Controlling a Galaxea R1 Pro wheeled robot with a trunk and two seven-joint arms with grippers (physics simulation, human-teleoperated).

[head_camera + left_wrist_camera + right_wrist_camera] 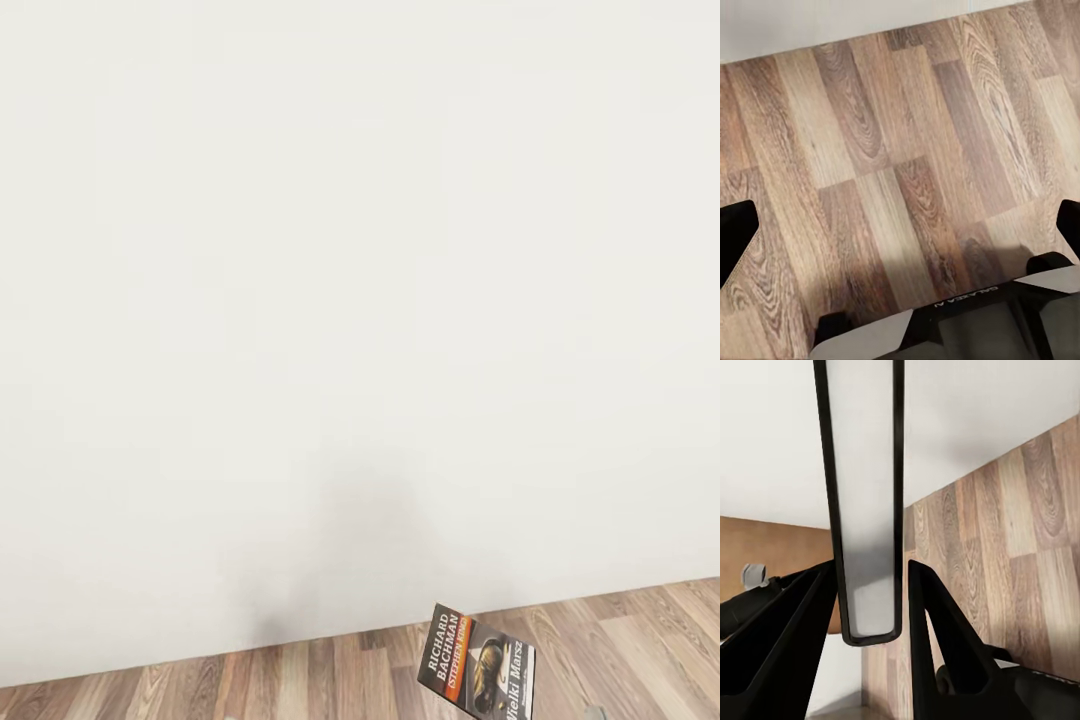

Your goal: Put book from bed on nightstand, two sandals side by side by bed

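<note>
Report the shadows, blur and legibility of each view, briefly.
Head view: even flat light, a faint grey shadow on the white wall above the floor; the book has readable cover lettering. Left wrist view: sharp wood grain, soft shadow near the robot's base. Right wrist view: the book's edge, between the right hand's fingers, looks smooth and featureless.

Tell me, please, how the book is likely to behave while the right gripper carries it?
The book looks fairly thick, so it probably stays stiff. It is pinched edge-on between the right gripper's fingers, so it may pivot or slip if jolted. In the head view it hangs tilted above the floor.
</note>
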